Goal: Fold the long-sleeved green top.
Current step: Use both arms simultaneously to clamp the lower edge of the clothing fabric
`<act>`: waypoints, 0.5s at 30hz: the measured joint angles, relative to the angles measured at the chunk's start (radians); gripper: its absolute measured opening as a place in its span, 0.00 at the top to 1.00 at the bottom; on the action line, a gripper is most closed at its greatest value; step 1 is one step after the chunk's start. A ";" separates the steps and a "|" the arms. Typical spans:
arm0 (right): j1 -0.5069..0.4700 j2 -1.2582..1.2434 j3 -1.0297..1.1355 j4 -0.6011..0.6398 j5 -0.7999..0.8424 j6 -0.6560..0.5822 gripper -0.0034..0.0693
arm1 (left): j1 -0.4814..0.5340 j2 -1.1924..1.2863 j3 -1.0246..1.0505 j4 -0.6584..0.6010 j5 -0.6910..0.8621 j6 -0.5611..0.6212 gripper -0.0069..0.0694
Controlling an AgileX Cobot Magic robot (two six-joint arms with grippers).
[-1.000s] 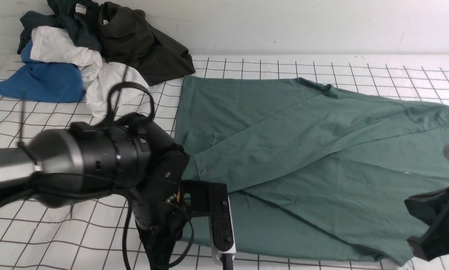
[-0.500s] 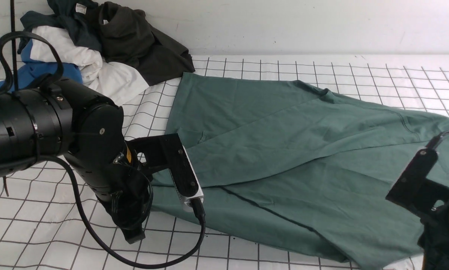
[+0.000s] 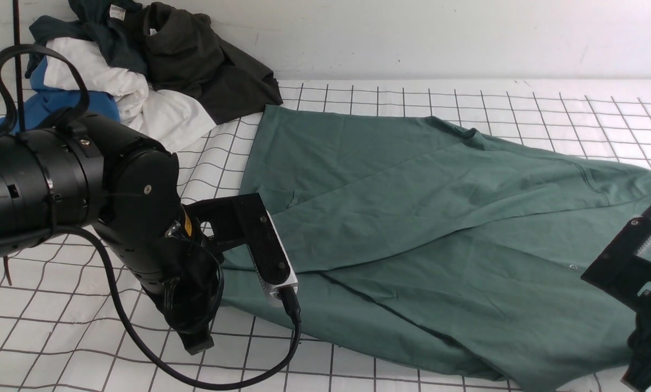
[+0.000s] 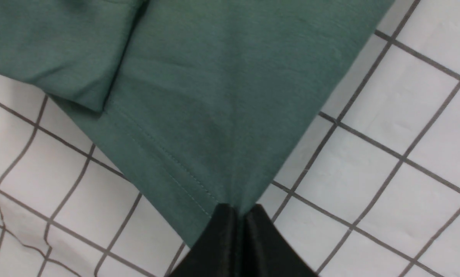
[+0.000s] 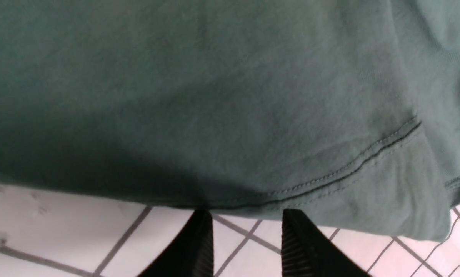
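Front view gives you the green long-sleeved top (image 3: 412,218) spread flat from the middle of the desk (image 3: 467,98) out to its right edge. One layer is folded diagonally over the body, and the lower hem lies close to the near edge.

Left wrist view: your left hand (image 4: 239,211) is clamped tight on a corner of the top, with the cloth drawn to a point in its grip and bare grid on both sides.

Right wrist view: your right hand (image 5: 245,231) has its jaws apart and grips nothing. The top's stitched edge lies just beyond it and looks clear of it, though the shadow there makes contact hard to judge.

A pile of other clothes (image 3: 129,71) fills the far left corner, just beside the top. Open desk runs along the far edge toward the right and across the near left corner under your left arm (image 3: 59,185).
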 joint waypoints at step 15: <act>-0.004 0.000 0.068 -0.079 -0.112 -0.077 0.53 | 0.000 -0.002 0.001 -0.029 -0.002 0.030 0.92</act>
